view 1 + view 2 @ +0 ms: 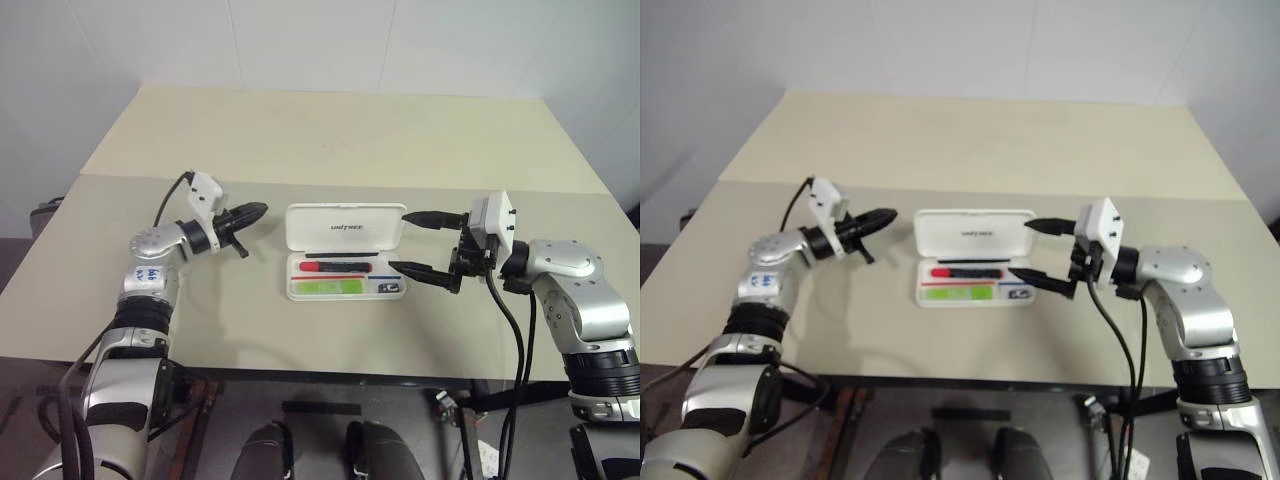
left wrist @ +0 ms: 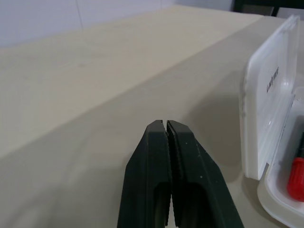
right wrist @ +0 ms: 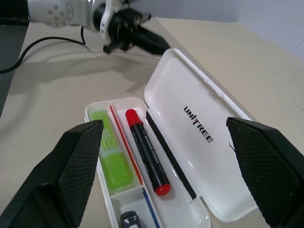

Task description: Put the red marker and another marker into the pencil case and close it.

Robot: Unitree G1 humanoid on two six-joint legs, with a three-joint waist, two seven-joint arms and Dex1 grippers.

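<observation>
The pencil case (image 1: 345, 228) lies in the middle of the table with its white lid tilted back and its tray (image 1: 291, 292) toward me. Inside the tray, the red marker (image 3: 147, 152) rests in the compartment nearer the lid. The light green marker (image 3: 111, 156) lies in the front compartment. My left gripper (image 1: 262, 209) is shut on nothing and points at the lid's left end, a short gap away. At the case's right end my right gripper (image 1: 401, 240) is open, one finger by the lid's edge and one by the tray's end.
A small dark clip (image 3: 130, 219) sits in the tray's small end compartment, and a thin black stick (image 3: 171, 152) lies along the hinge. The beige table (image 1: 330, 140) stretches far behind the case, with a seam across it. Its front edge runs close below the case.
</observation>
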